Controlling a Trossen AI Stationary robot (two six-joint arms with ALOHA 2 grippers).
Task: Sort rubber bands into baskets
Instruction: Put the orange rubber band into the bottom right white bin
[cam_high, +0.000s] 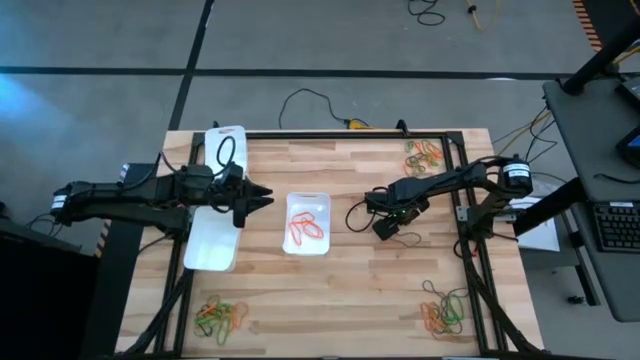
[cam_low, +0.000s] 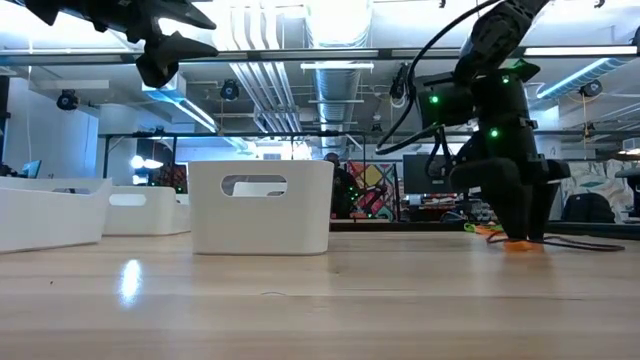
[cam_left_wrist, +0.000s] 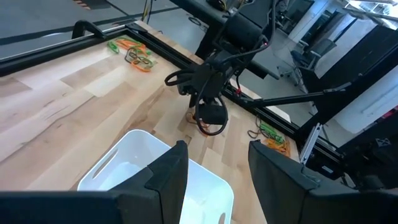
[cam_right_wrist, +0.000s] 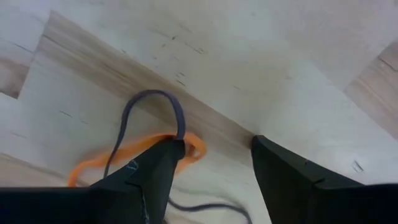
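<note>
While the left hand (cam_high: 262, 200) hovers open and empty, the right hand (cam_right_wrist: 214, 163) stands open on the counter (cam_high: 360, 290), 1 finger touching an orange rubber band (cam_right_wrist: 134, 152).

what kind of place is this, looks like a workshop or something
Most likely a robotics lab or open workshop: a wooden table with a black frame, exposed ceiling pipes, a desk with a keyboard beside the rig, and loose cables on the grey floor.
</note>
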